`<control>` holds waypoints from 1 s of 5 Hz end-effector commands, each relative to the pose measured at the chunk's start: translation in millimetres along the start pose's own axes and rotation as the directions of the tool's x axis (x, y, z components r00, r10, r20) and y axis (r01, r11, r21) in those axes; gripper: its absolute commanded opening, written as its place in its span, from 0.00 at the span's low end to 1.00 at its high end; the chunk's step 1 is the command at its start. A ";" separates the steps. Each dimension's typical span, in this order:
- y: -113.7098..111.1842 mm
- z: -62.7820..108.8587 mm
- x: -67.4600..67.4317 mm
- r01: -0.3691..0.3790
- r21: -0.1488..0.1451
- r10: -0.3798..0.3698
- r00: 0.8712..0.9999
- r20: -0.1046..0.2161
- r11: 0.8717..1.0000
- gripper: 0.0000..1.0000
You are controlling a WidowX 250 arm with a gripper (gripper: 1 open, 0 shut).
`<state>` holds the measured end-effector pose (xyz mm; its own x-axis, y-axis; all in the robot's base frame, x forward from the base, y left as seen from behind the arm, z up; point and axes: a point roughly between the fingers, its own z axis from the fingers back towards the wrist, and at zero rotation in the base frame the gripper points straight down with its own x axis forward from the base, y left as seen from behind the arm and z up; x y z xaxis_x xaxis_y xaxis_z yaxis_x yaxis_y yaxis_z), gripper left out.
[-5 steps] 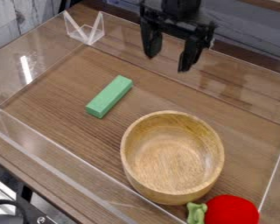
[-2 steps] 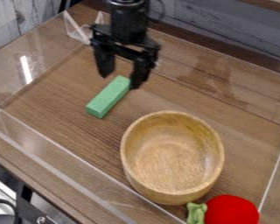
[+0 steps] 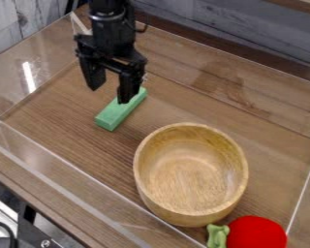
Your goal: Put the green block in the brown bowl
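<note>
The brown bowl (image 3: 192, 173) is sitting empty well off to the lower right of the gripper (image 3: 109, 84), so the task is looking barely begun: nothing is lying inside the bowl yet, and the grasp, the lift, the carry across and the release all appear to be waiting. The gripper is hanging pointed straight down with its two dark fingers spread wide and holding nothing. The green block (image 3: 121, 108) is lying flat on the wood, angled, directly beneath and slightly lower right of the fingertips; one finger is overlapping the block's upper end in the view, though whether it is touching cannot be told from here. My judgement is that the arm is lining up for the pick, and that the jaws are needing to come down astride the bar's narrow width before closing. A red round toy with green leaves (image 3: 252, 233) is resting far to the lower right, beyond the bowl. The surface under everything is a dark wood-grain tabletop (image 3: 67, 155), fenced by clear acrylic walls (image 3: 93, 31), with grey planking showing behind
</note>
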<state>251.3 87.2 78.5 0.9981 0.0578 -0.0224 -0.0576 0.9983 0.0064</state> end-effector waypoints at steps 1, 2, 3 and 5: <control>11.4 -15.1 14.2 -0.021 0.000 0.021 0.999 0.037 1.000 1.00; 19.3 -38.0 25.7 -0.045 -0.013 0.045 0.998 0.052 0.999 1.00; 27.3 -45.5 37.7 -0.072 -0.024 0.073 0.996 0.053 0.997 1.00; 22.7 -47.5 45.0 0.008 -0.036 -0.006 0.999 0.047 0.999 1.00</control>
<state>285.6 110.7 20.1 0.9980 0.0612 -0.0130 -0.0617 0.9972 -0.0415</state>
